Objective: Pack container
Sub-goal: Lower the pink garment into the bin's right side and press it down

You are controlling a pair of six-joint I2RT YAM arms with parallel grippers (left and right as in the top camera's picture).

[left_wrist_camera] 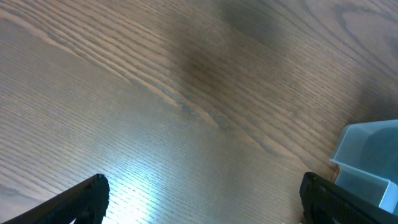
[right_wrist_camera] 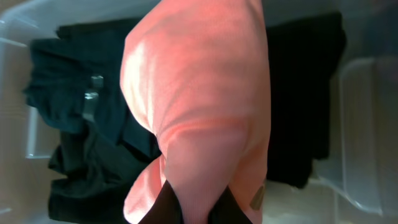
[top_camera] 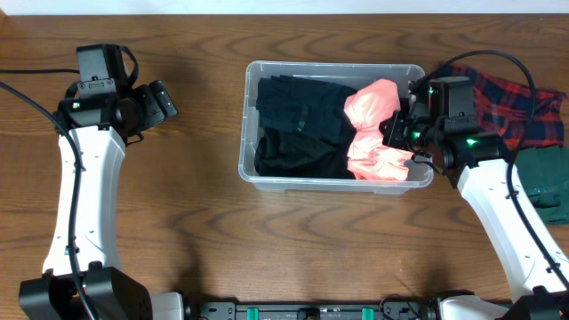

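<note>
Container point(top_camera: 333, 65): pink garment point(top_camera: 373, 133) gripped inside by right gripper point(right_wrist_camera: 199, 208); left gripper point(left_wrist_camera: 202, 196) held open, well left of it.

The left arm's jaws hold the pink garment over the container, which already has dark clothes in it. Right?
No: the right gripper holds the pink garment, as the overhead view shows; the left gripper is open over the table. The container does already hold dark clothes.

The container point(top_camera: 331, 183) is clear, smooth plastic, kinda cloudy at the rim. The pink garment point(right_wrist_camera: 205, 99) looks like matt fine-ribbed knit cloth, and the dark clothes point(top_camera: 298, 124) are matt too. The table point(top_camera: 222, 240) is grainy wood with a slight sheen.
</note>
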